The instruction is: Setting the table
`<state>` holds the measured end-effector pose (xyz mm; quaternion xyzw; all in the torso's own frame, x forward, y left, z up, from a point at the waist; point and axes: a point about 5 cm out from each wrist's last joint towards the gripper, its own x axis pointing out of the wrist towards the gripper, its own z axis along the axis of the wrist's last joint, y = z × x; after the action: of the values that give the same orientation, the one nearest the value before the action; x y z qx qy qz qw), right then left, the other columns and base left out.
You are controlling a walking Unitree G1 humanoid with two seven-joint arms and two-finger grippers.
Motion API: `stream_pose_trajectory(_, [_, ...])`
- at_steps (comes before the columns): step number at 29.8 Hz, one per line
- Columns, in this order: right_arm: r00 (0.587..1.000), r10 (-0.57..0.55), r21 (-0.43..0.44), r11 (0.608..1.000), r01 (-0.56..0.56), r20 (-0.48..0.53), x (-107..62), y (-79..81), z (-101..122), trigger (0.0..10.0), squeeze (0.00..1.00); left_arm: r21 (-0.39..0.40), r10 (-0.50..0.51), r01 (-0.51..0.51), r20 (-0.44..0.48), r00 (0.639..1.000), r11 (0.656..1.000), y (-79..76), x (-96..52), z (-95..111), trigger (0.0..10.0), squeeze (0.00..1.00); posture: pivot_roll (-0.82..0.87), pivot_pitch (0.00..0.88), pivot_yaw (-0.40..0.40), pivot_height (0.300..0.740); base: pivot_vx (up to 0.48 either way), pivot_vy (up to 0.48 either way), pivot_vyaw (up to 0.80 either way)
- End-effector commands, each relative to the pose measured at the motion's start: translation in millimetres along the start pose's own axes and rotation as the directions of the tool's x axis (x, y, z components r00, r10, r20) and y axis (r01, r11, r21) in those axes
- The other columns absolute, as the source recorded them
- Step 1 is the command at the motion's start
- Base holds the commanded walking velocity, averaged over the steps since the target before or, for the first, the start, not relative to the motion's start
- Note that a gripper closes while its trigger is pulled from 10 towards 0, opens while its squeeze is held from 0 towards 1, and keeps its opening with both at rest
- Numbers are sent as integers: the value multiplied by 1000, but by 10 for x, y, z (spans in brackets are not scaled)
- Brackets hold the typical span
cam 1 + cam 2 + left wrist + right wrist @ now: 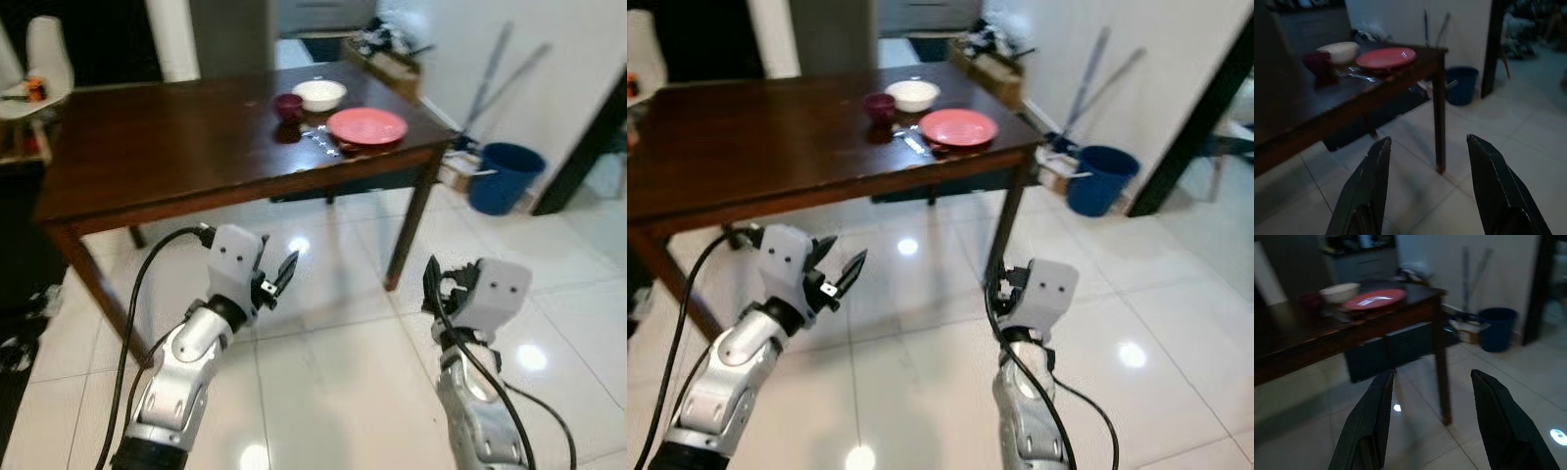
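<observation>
White glossy tile floor (pixel 323 362), lamp glare spots on it. Dark wood table (pixel 167 137) ahead, seen from its near long edge, legs on the tiles. Near right corner of table: red plate (pixel 366 125) flat on the top, close to the right edge. White bowl (pixel 319 95) just behind plate, toward the far side. Small dark maroon cup (pixel 288 106) just left of bowl, near plate's left rim. Shiny cutlery (pixel 319 138) lying flat between cup and plate, at plate's near-left rim; exact pieces too small to tell. Rest of tabletop bare dark wood.

Blue bucket (pixel 504 177) on floor right of table, beside white wall. Two long grey handles (pixel 495 73) leaning on that wall above bucket. Cluttered box (pixel 387 54) behind table's far right corner, contents blurred. White chair (pixel 39 69) at far left, beyond table end.

Left gripper (pixel 279 276) raised in front of table, below tabletop level, over floor, well short of the table edge. Fingers (pixel 1364 188) spread wide, nothing between, pointing toward table leg and plate corner. Black cable (pixel 137 294) looping off the left wrist.

Right gripper (pixel 1427 423) also raised over floor, right of the left one, below table's near right corner. Fingers (pixel 1498 421) wide apart, holding nothing, aimed toward the table's right leg with plate, bowl and cup above. Both grippers well apart from all tableware.
</observation>
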<state>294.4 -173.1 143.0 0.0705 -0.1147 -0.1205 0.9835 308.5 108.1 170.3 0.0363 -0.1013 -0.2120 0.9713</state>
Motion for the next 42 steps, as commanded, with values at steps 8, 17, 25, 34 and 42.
stream_pose_trajectory(8, [998,-48,20,999,48,-48,-58,-54,-48,10000,0,36,-55,53,31,998,998,-190,27,64,10000,0,-66,15,90,740,343,-225,-189])
stream_pose_trajectory(17, [997,-39,15,999,40,-73,-92,-32,-90,10000,0,31,-62,62,22,998,998,-208,18,63,10000,0,-66,15,93,740,401,-261,0])
stream_pose_trajectory(25, [996,-36,12,999,37,-83,-91,-35,-98,10000,0,27,-48,48,13,999,998,-188,23,49,10000,0,-69,16,94,740,413,-165,0])
stream_pose_trajectory(34, [997,-15,5,1000,16,-82,-92,-5,-75,10000,0,25,-22,22,-9,1000,999,-141,31,29,10000,0,-70,17,96,740,477,0,0])
stream_pose_trajectory(42, [997,-10,-2,1000,10,-83,-91,1,-72,10000,0,29,-17,18,-14,1000,999,-134,31,23,10000,0,-68,18,95,740,480,0,0])
